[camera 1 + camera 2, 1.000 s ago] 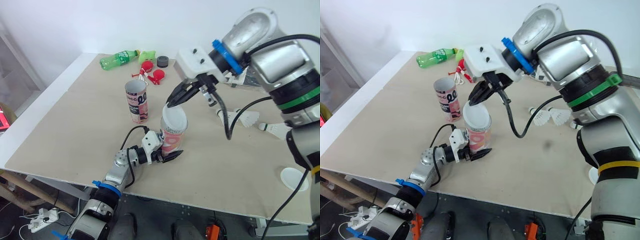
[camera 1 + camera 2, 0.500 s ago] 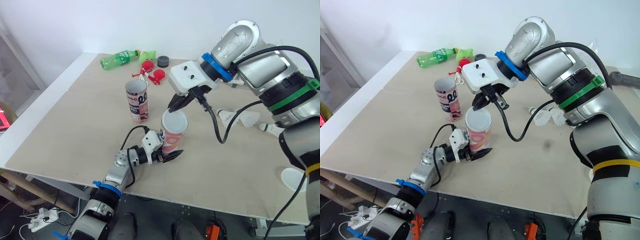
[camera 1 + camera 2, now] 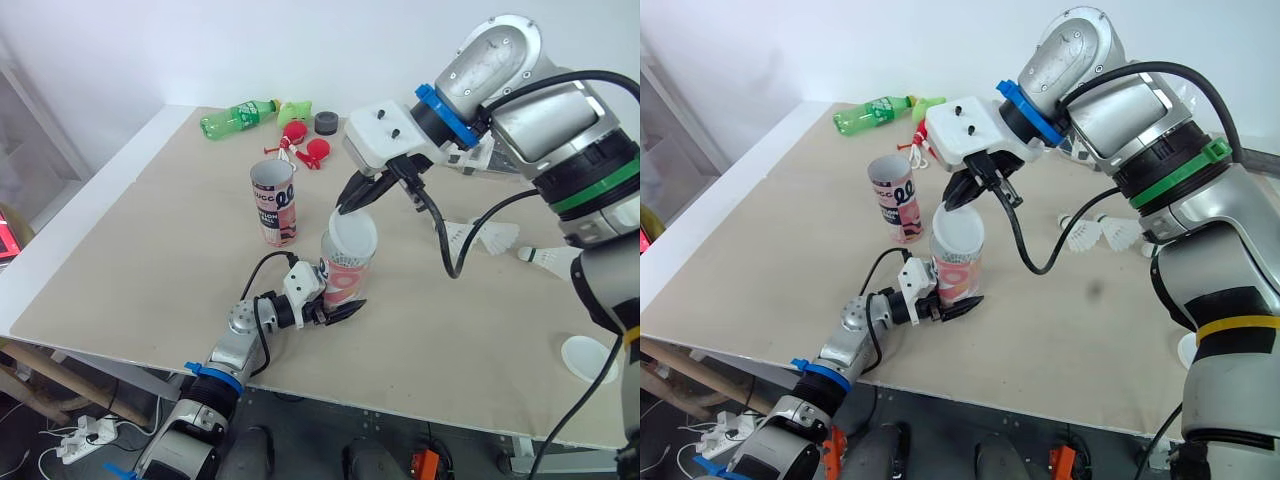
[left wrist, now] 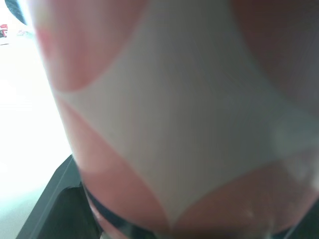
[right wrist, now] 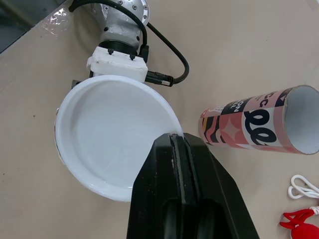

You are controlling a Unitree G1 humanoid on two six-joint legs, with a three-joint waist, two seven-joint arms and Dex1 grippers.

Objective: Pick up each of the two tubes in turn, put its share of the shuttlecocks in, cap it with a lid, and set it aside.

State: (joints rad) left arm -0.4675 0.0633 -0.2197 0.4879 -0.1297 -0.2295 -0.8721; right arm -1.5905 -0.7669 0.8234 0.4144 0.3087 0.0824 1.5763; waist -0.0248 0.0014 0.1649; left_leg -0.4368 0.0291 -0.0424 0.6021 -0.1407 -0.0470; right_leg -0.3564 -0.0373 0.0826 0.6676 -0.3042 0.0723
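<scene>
A pink-and-white cardboard tube (image 3: 347,276) stands upright near the front edge of the pale beige worktop (image 3: 170,230), clamped low down by the left end effector (image 3: 335,302). The right end effector (image 3: 345,205) pinches the rim of a round white plastic lid (image 3: 353,238), tilted over the tube's open mouth. A second, uncapped patterned tube (image 3: 273,205) stands just behind, white shuttlecocks (image 3: 482,238) lie to the right, a spare white lid (image 3: 588,357) sits near the front right edge, and a green plastic bottle (image 3: 238,117) lies at the far edge below a white wall (image 3: 120,50), with bare board open on the left.
</scene>
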